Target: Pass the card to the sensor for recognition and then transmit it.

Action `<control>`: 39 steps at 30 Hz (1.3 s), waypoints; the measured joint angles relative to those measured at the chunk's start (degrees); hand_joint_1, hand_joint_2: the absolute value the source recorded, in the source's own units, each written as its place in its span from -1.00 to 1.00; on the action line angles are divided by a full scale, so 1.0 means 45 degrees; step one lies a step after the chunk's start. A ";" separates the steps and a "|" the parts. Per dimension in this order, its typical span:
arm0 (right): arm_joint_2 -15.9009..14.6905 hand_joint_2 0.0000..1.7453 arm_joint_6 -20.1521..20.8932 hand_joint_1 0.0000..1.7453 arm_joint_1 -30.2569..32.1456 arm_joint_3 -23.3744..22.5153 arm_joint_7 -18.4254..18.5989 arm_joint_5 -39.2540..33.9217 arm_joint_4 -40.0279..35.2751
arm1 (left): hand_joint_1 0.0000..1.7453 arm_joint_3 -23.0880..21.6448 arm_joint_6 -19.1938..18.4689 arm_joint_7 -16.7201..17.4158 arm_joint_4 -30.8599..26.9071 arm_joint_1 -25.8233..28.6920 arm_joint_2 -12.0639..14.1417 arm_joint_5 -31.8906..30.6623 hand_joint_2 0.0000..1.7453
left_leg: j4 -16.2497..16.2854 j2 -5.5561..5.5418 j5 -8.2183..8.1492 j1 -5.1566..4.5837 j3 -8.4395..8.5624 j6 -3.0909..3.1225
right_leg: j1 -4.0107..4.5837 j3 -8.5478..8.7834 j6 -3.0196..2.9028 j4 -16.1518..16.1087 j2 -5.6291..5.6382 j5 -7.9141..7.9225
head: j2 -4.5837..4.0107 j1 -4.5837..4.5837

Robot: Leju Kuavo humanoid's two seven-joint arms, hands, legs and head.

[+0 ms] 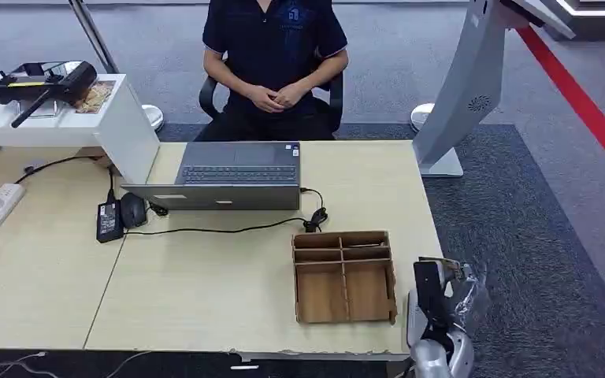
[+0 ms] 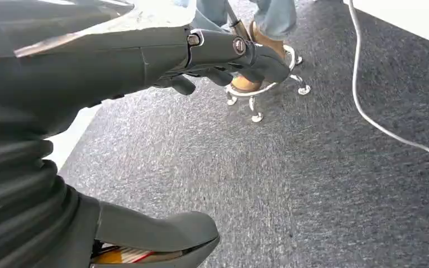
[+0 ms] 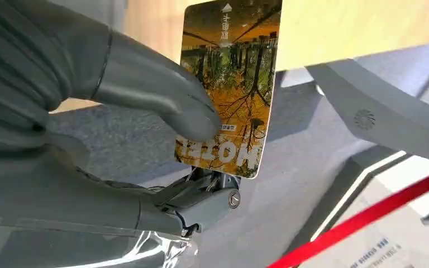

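While the right robot hand (image 3: 145, 139) pinches the card (image 3: 229, 84) off the surface (image 1: 205, 299) edge, sensing and handover remain undone; left robot hand (image 2: 212, 61) open, holding nothing.

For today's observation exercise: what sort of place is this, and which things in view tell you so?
Probably a hotel-style reception or front desk mock-up. A person sits behind a desk with a laptop, a grey kiosk stand rises beside it, and the right robot hand holds a printed card.
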 joint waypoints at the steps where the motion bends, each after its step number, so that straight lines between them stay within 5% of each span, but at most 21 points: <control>1: 0.0000 1.00 0.0000 1.00 -0.0008 0.0126 -0.0034 -0.0194 -0.0111 | -1.00 0.0000 0.0000 -0.0005 0.0000 -0.0003 0.0000 0.0014 1.00 | 0.0000 0.0000 0.0000 0.0000 0.0003 0.0000 | 0.0000 0.0002 0.0000 0.0000 0.0000 0.0000 | 0.0000 0.0005; 10: -0.0034 1.00 0.0000 1.00 0.0469 0.2185 0.0238 -0.1278 -0.3010 | -1.00 0.0005 0.0000 -0.0184 0.0000 0.0016 0.0000 0.0165 1.00 | 0.0001 -0.0001 0.0000 -0.0001 0.0005 0.0000 | -0.0001 0.0001 0.0000 0.0002 -0.0001 0.0001 | 0.0000 0.0000; 21: -0.0160 1.00 0.0005 1.00 0.1262 0.4994 0.1579 -0.1448 -0.6485 | -1.00 0.0005 0.0000 -0.0223 0.0000 0.0013 0.0000 0.0165 1.00 | 0.0000 0.0016 0.0001 0.0000 0.0008 0.0000 | 0.0000 -0.0005 -0.0004 0.0003 0.0009 0.0003 | 0.0000 -0.0005; 39: -0.0277 1.00 0.0015 1.00 0.1799 0.6398 0.1822 -0.1589 -0.8029 | -1.00 0.0005 0.0000 -0.0189 0.0000 0.0006 -0.0005 0.0107 1.00 | 0.0000 0.0007 0.0001 0.0000 0.0007 0.0000 | 0.0001 -0.0002 -0.0003 0.0002 0.0004 0.0002 | 0.0000 0.0005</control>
